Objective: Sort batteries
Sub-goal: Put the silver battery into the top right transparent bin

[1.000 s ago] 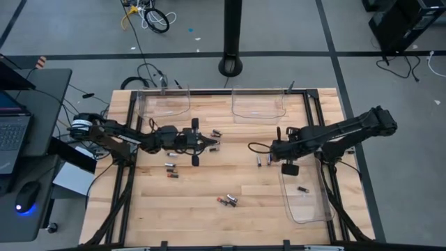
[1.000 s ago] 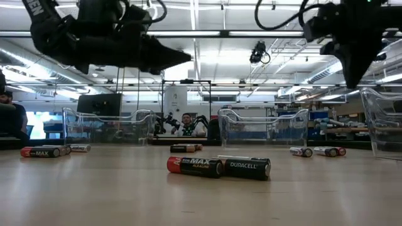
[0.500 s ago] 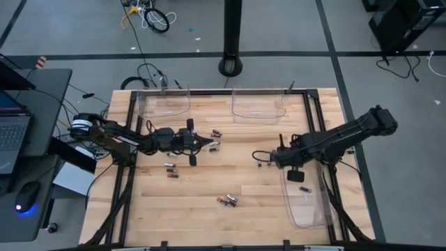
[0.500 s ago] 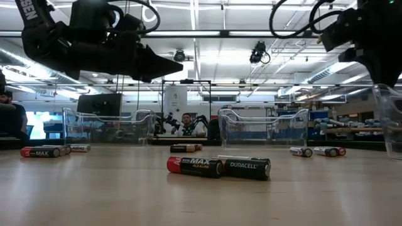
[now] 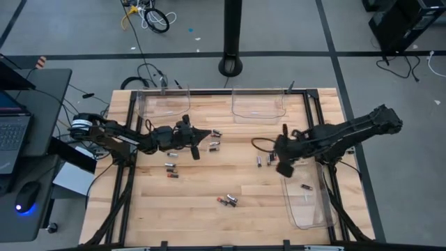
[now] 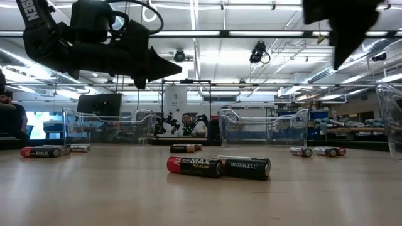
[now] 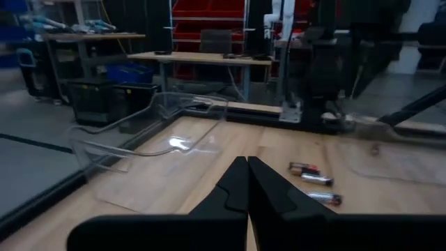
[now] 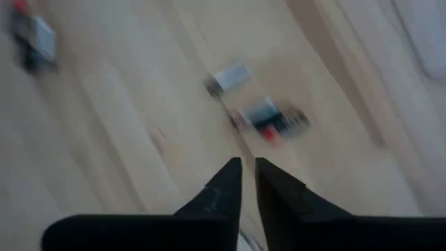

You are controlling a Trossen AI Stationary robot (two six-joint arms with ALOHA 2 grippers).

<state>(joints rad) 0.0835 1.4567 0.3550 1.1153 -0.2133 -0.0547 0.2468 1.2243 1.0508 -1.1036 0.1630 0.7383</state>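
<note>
Batteries (image 5: 263, 160) on table — just beside right gripper (image 5: 273, 155), untouched

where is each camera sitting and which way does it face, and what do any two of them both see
High view: above the table, facing straight down; both arms show, left claw and right claw over the wood.
Low view: at tabletop height, facing level across to the room; two batteries lie nearest, arms hang from above.
Left wrist view: on the left arm, looking past its shut fingers toward a clear tray.
Right wrist view: on the right arm, looking down at blurred batteries.
Shared: the high and left wrist views both show that tray.
</note>
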